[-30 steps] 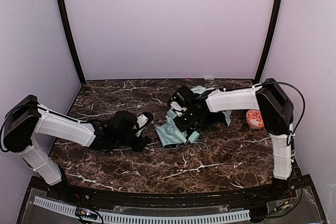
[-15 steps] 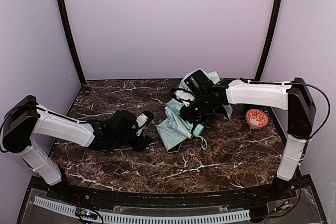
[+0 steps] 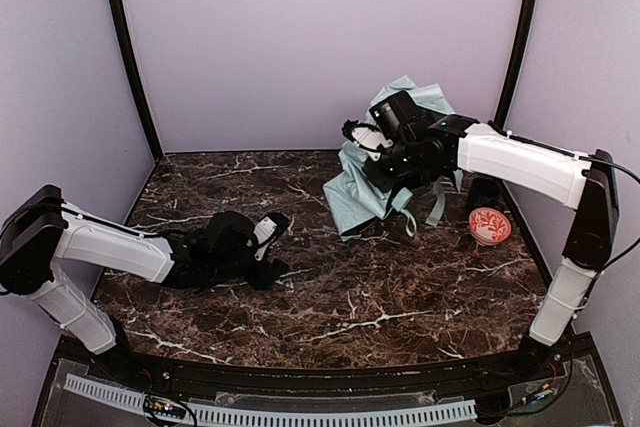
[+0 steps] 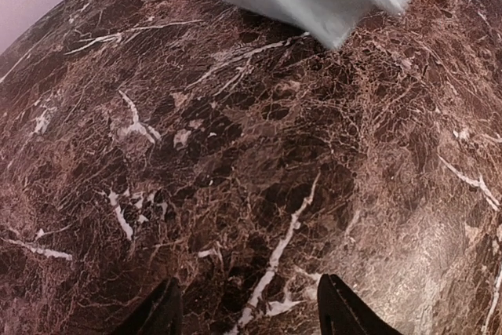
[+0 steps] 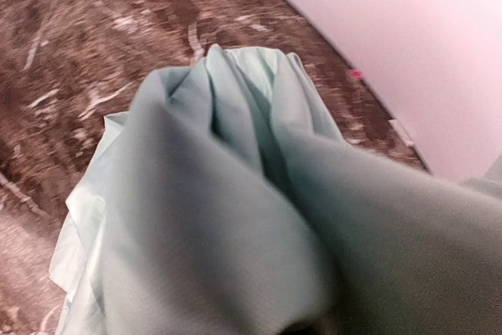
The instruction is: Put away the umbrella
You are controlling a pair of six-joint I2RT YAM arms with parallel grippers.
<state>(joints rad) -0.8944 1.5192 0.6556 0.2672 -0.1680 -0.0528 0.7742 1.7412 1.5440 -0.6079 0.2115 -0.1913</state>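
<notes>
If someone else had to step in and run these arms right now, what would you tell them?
Right hand: shut on the umbrella, holding its bunched fabric up over the far side of the table.
Left hand: open, empty, low over the table.
Done: umbrella grasped and held up.
Left: the canopy hangs loose, not rolled up; the umbrella is not yet put away.

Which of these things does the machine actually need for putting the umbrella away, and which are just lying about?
Part of the job:
- umbrella, held up by the right end effector

Just lying about:
- patterned bowl
- dark object behind the bowl
- left end effector, open and holding nothing, low over the marble table
</notes>
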